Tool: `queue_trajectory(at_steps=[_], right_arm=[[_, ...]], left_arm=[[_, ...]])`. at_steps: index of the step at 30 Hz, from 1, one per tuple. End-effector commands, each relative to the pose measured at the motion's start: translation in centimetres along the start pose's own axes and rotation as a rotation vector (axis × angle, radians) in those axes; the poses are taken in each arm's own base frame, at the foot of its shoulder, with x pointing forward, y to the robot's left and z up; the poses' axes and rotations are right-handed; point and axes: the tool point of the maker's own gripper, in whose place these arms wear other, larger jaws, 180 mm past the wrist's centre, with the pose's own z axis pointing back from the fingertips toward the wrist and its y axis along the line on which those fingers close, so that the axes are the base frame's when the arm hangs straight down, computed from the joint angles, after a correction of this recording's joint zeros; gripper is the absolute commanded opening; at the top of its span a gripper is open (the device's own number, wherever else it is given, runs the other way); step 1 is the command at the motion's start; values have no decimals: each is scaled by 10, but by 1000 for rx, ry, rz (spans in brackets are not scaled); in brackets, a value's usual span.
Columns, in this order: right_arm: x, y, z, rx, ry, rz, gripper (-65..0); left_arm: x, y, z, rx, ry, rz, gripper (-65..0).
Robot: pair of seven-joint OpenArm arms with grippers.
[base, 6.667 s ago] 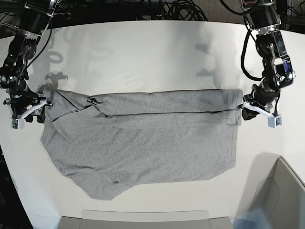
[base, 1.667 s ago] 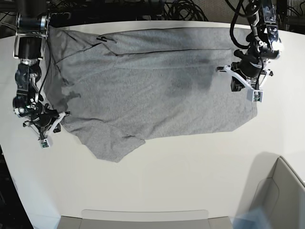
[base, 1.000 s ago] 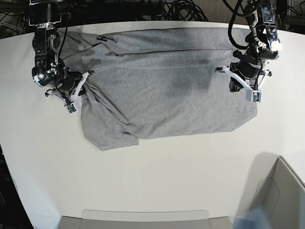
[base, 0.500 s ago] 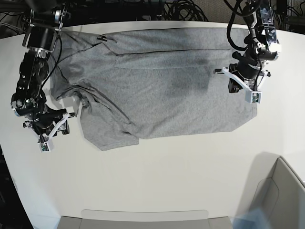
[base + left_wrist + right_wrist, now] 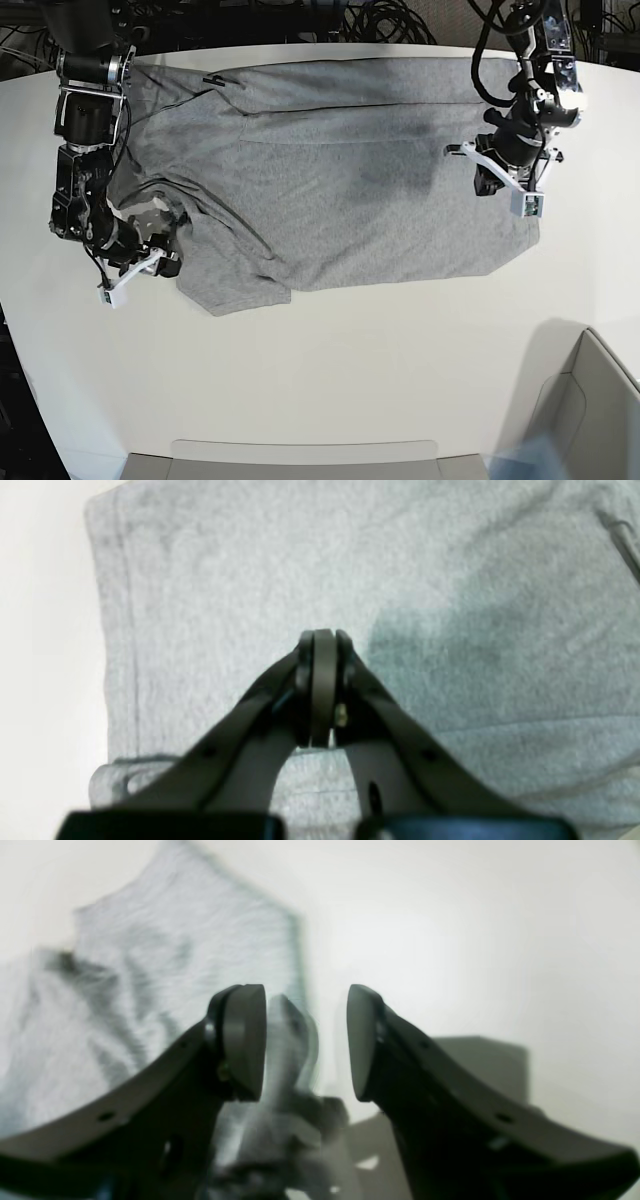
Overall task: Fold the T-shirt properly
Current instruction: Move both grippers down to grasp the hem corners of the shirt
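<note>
T-shirt [image 5: 340, 190] spread; right fingers [image 5: 245, 1040] apart.

One overhead view, two close wrist views
The base camera looks steeply down on the whole desk [image 5: 330, 360]; each wrist camera peers past its own hand at the T-shirt [image 5: 340, 180], which all three share.

Left pincer [image 5: 322, 645]: jaws pressed together, tips pointing down, arm bent at wrist.
Right pincer [image 5: 305, 1040]: jaws spread apart, held low.
</note>
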Motion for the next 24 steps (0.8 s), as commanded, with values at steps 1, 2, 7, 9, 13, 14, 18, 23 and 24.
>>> queue_trajectory(at_steps=[1,2,7,9,13,14,18,23,24], right_arm=[[21,3,4,11,-46,19,-384],[20,5,3,16,-43,23,-384],[25,9,-9,29,-55,-14,-384],[21,5,-16,26,-59,-52,-384],[18,18,-29,49,-53,-63,-384],[19,26,-32,59,-48,-48,-384],[20,38,-37,78,-35,-18,-384],[21,37,-37,75,-35,-17,-384],[22,35,-35,71,-36,-16,-384]], left_arm=[[11,0,3,-1,-38,-11,-650],[11,0,3,-2,-38,-12,-650],[11,0,3,-3,-40,-11,-650],[12,0,3,-3,-43,-11,-650],[14,2,1,2,-47,-8,-650],[22,3,-2,4,-64,-3,-650],[47,15,-23,15,-89,31,-643],[82,57,-33,85,-131,69,-450],[87,68,-38,100,-126,88,-440]])
